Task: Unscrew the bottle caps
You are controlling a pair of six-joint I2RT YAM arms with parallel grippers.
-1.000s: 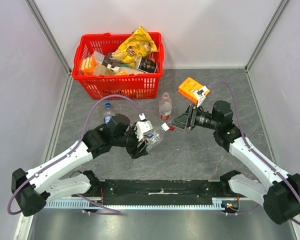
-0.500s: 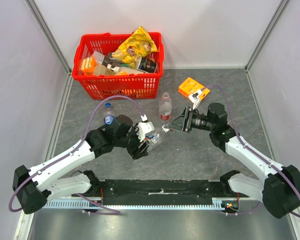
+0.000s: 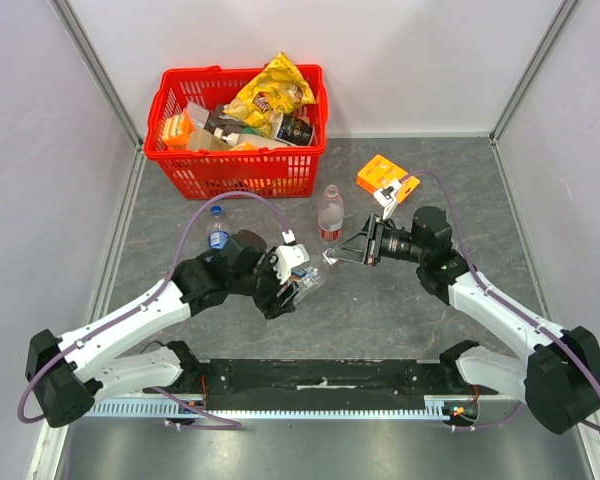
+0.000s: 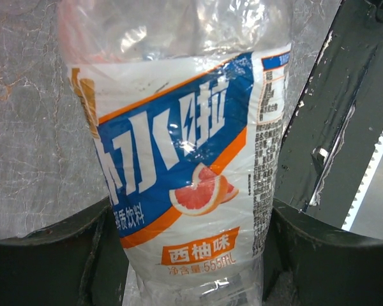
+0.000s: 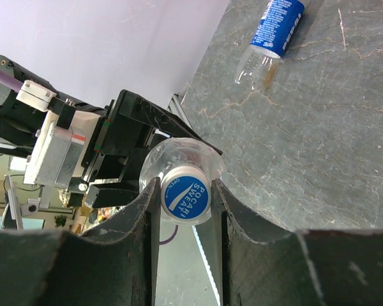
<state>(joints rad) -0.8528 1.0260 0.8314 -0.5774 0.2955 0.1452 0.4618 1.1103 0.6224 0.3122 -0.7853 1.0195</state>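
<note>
My left gripper (image 4: 191,255) is shut on a clear bottle (image 4: 185,146) with a blue, white and orange label, held tilted well above the table (image 3: 306,281). Its cap (image 5: 185,196) is blue and white and faces the right wrist camera. My right gripper (image 5: 185,186) is shut on that cap, one finger pressing each side. From above, the right gripper (image 3: 332,257) meets the bottle's neck end near the table's middle. A red-labelled bottle (image 3: 330,215) stands behind them. A blue-capped, blue-labelled bottle (image 3: 217,228) lies beside my left arm and also shows in the right wrist view (image 5: 276,24).
A red basket (image 3: 170,150) full of packets stands at the back left. An orange box (image 3: 382,175) lies behind my right arm. A black rail (image 3: 320,375) runs along the near edge between the arm bases.
My right gripper has moved left onto the cap and its jaws have closed on it. The left arm and its bottle have stayed put.
</note>
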